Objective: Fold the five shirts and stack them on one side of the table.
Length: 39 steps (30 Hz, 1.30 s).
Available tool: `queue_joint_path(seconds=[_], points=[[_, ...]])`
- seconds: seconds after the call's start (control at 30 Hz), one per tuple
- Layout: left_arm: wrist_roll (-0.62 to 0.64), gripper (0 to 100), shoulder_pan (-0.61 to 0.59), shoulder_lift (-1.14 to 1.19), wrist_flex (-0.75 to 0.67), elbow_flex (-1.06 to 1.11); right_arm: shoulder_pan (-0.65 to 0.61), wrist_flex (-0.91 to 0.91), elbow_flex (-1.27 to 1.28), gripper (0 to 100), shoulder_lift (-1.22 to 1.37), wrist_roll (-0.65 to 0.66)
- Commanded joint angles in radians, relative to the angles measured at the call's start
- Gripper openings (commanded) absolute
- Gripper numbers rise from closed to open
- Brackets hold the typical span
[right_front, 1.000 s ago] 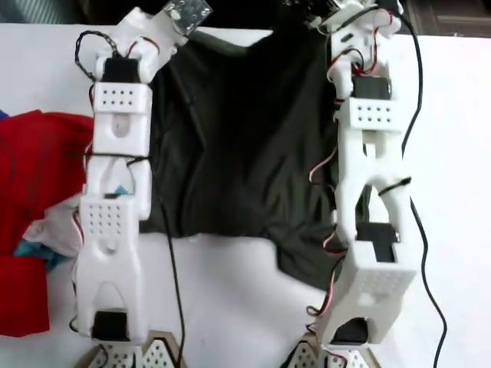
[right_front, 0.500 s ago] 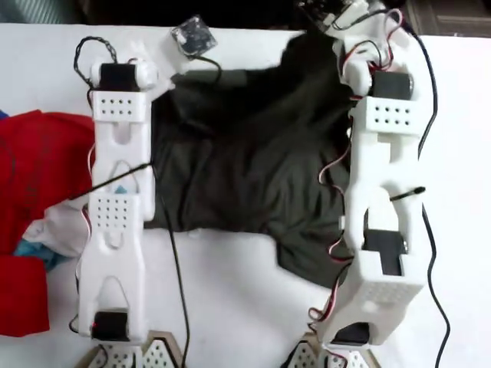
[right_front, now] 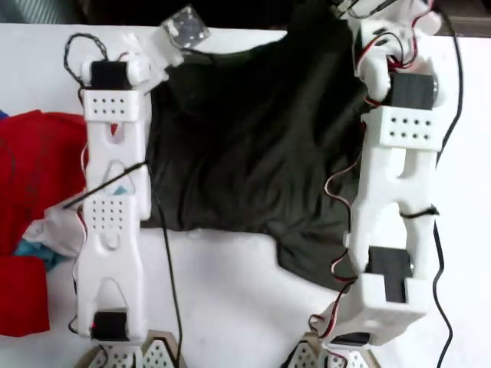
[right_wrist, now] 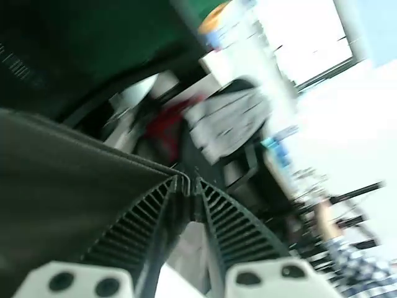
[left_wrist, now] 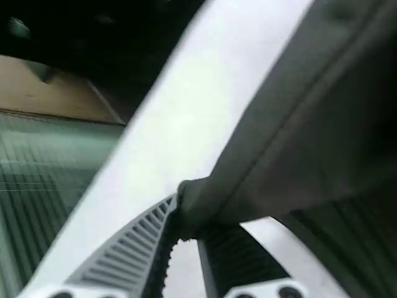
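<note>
Pinching dark shirt (right_front: 253,138) at both far corners: hem clamped in left claw (left_wrist: 186,211), fold of cloth clamped in right claw (right_wrist: 186,183). Lying spread on surface (right_front: 230,307) between the two arms, near edge rumpled. Heaped at left edge of surface: red shirts (right_front: 31,169).

dark shirt (right_front: 245,138) is matt cloth (soft, creased); table (right_front: 230,307) smooth white; arms (right_front: 115,153) plastic.

Arms: two — left arm (right_front: 113,207), right arm (right_front: 399,176). One dark shirt (right_front: 245,138). Heaped red-and-white garments (right_front: 34,169) — number cannot be determined.
</note>
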Motion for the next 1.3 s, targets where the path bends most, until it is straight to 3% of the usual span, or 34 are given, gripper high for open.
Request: queue_joint_path(seconds=[0.0, 0.17, 0.3, 0.4, 0.57, 0.77, 0.93, 1.27], points=[[0.002, 5, -0.018, -0.108, -0.018, -0.037, 0.010, -0.050, -0.068, 1.9, -0.097, -0.003], [0.186, 9, -0.030, -0.194, -0.003, -0.035, 0.007, -0.051, -0.089, 1.9, -0.177, -0.003], [0.198, 8, -0.008, -0.255, 0.068, -0.037, 0.004, -0.045, -0.081, 1.9, -0.232, -0.003], [0.195, 2, 0.005, -0.278, 0.117, -0.038, 0.005, -0.027, -0.081, 1.9, -0.249, -0.003], [0.198, 2, 0.025, -0.312, 0.232, -0.038, 0.002, 0.054, -0.087, 1.9, -0.289, -0.003], [0.195, 2, 0.013, -0.386, 0.241, 0.003, 0.001, 0.062, -0.081, 1.9, -0.375, -0.003], [0.192, 2, 0.012, -0.541, 0.241, 0.285, -0.019, 0.091, -0.081, 1.9, -0.401, 0.005], [0.064, 2, 0.016, -1.007, 0.235, 1.177, -0.070, 0.381, -0.081, 1.9, -0.450, 0.005]])
